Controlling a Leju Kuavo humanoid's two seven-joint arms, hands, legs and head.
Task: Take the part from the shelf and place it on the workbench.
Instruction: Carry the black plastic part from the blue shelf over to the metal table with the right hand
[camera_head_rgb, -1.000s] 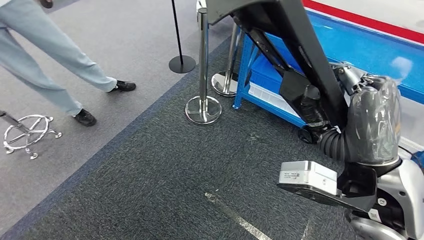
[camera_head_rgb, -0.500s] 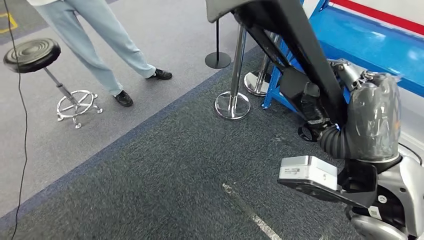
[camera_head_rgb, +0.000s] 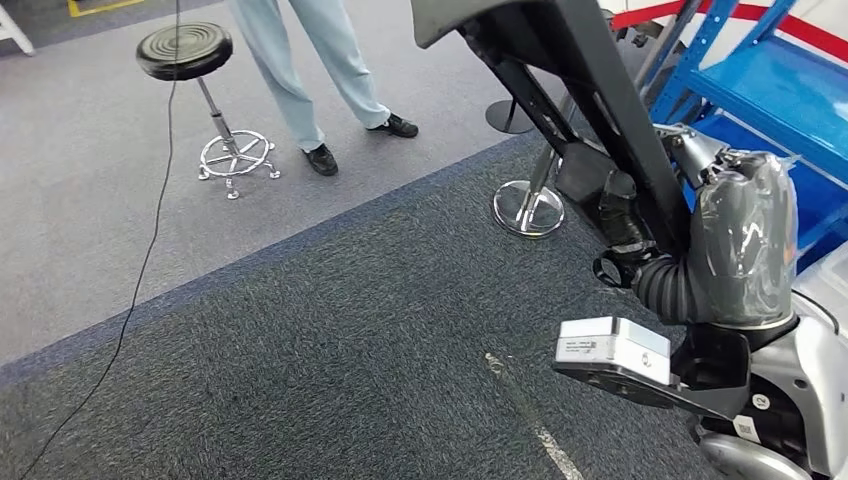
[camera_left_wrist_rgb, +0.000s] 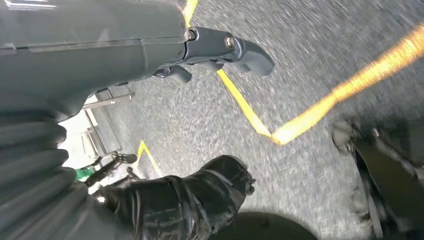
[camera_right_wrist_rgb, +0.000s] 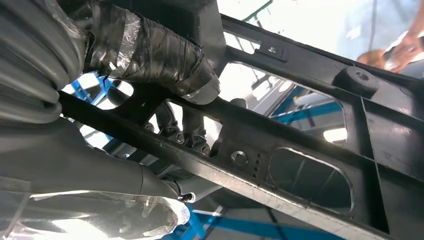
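Head view shows the right hand (camera_head_rgb: 640, 215) wrapped around a bar of the part (camera_head_rgb: 575, 80), carrying it raised toward eleven o'clock, probably so its long frame clears the carpet while the robot walks. Its fingers (camera_right_wrist_rgb: 192, 132) curl closed around that bar. The part is a black plastic frame, ribbed, with cut-out windows. The left hand (camera_left_wrist_rgb: 200, 195) hangs over the floor, seemingly holding nothing.

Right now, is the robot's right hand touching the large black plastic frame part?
Touching. In the right wrist view the right hand wraps its dark fingers around a bar of the large black plastic frame part, with no gap.
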